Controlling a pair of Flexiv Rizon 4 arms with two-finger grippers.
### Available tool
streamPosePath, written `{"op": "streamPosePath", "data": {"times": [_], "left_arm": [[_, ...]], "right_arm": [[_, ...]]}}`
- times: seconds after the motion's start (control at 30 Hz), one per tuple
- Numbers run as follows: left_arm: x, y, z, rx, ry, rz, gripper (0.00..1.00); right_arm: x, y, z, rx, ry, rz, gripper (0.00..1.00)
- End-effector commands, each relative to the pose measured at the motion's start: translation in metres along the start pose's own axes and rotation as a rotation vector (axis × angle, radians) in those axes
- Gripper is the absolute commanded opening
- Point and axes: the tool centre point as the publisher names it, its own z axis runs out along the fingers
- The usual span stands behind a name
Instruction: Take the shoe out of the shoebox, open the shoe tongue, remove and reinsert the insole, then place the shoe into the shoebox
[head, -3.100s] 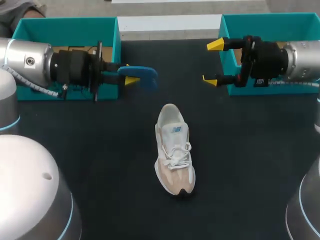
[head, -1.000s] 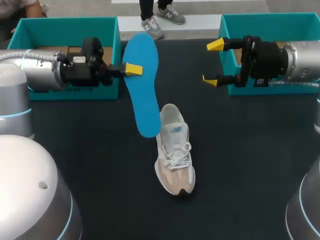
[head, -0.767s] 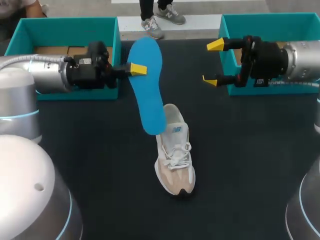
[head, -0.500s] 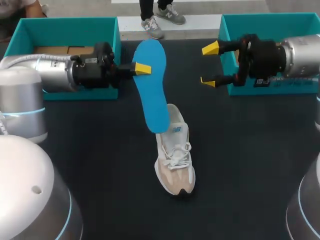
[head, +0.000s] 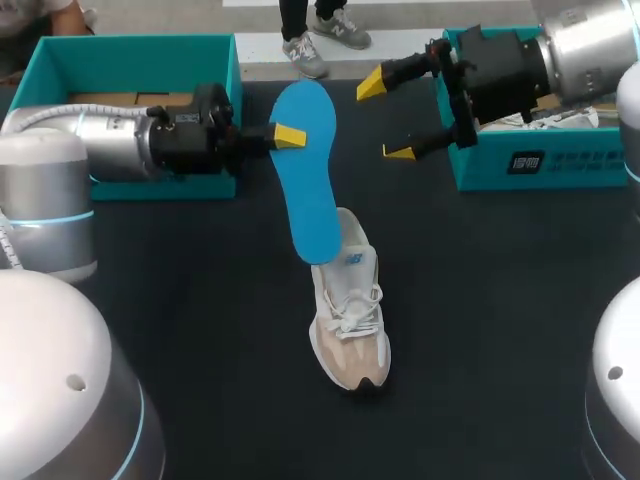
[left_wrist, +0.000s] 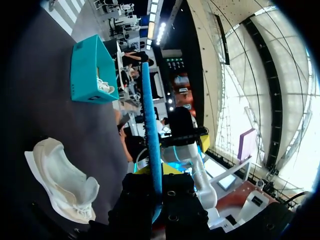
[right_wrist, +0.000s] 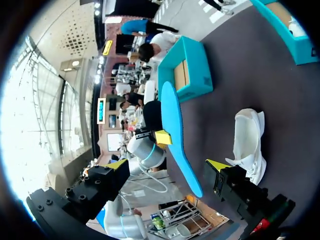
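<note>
Over the dark counter (head: 200, 300), the left claw (head: 285, 135) pinched a light, floppy-looking blue insole (head: 305, 170) above the shoe (head: 348, 300); the wide-open right claw (head: 385, 118) could steady its upper end.

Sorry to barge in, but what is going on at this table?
The left tool is shut on a blue insole, held in the air well above a white sneaker standing on the table. The right tool hangs open beside the insole's upper end, touching nothing. The teal left shoebox and right shoebox stand at the far corners.
</note>
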Motion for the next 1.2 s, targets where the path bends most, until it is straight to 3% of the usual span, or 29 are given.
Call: {"op": "streamPosePath", "data": {"times": [0.03, 0.2, 0.23, 0.3, 0.4, 0.47, 0.57, 1.2], "left_arm": [[-0.001, 0.001, 0.000, 0.000, 0.001, 0.001, 0.00], [-0.001, 0.001, 0.000, 0.000, 0.001, 0.001, 0.00], [-0.001, 0.001, 0.000, 0.000, 0.001, 0.001, 0.00], [-0.001, 0.001, 0.000, 0.000, 0.001, 0.001, 0.00], [-0.001, 0.001, 0.000, 0.000, 0.001, 0.001, 0.00], [-0.001, 0.001, 0.000, 0.000, 0.001, 0.001, 0.00], [-0.001, 0.001, 0.000, 0.000, 0.001, 0.001, 0.00], [-0.001, 0.001, 0.000, 0.000, 0.001, 0.001, 0.00]], "right_arm": [[0.003, -0.004, -0.003, -0.011, -0.079, 0.003, 1.00], [0.003, -0.004, -0.003, -0.011, -0.079, 0.003, 1.00], [0.003, -0.002, 0.003, 0.033, -0.141, -0.027, 1.00], [0.005, 0.000, 0.009, -0.003, -0.294, -0.106, 1.00], [0.015, -0.001, 0.020, -0.064, -0.678, -0.170, 1.00], [0.018, -0.002, 0.024, -0.127, -0.730, -0.237, 1.00], [0.023, -0.004, 0.030, -0.162, -0.897, -0.258, 1.00], [0.022, -0.005, 0.036, -0.168, -0.923, -0.265, 1.00]]}}
